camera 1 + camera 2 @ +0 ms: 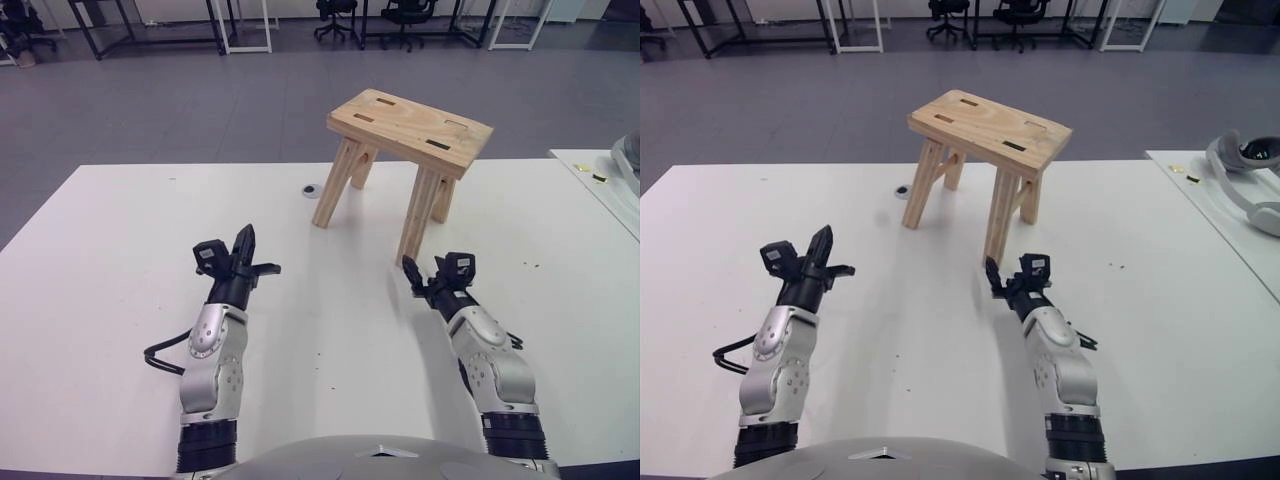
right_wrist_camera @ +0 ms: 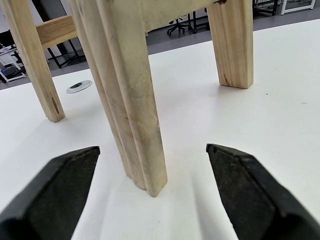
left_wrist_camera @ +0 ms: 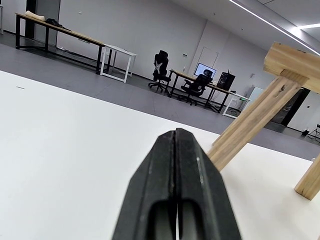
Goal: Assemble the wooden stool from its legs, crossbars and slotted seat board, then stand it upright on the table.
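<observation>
On the left, our left gripper point(image 1: 245, 240) lay low over the table point(image 1: 90, 260), arm stretched forward, fingers pressed together on nothing. A broad stretch of tabletop lay between our two arms. The stool point(image 1: 412, 124) stood upright near the far edge. Our right gripper point(image 1: 424, 276) pointed at its nearest leg point(image 2: 132, 100), jaws spread wide, not touching it.

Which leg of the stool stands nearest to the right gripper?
The front leg on the robot's right, just ahead of the right gripper; the other three stand farther off.
</observation>
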`<action>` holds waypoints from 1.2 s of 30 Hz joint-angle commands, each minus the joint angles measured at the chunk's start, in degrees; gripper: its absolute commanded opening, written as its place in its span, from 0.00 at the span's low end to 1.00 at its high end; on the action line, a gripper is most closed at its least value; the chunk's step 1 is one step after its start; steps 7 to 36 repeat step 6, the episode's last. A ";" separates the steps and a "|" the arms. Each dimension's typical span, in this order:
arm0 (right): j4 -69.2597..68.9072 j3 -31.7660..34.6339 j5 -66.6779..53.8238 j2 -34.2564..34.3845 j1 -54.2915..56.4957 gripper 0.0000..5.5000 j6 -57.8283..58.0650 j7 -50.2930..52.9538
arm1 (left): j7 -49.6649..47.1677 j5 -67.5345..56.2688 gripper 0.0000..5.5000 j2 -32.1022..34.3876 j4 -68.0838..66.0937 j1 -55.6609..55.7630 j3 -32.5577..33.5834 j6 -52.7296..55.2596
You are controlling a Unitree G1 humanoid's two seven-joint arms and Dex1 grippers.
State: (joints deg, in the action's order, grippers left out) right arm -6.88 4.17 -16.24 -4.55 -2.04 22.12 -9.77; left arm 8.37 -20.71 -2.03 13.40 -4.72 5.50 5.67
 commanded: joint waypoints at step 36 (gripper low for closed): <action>0.74 0.12 1.19 0.42 0.33 0.73 -0.75 0.94 | 1.94 -0.94 0.00 0.00 -1.87 2.77 -1.14 0.65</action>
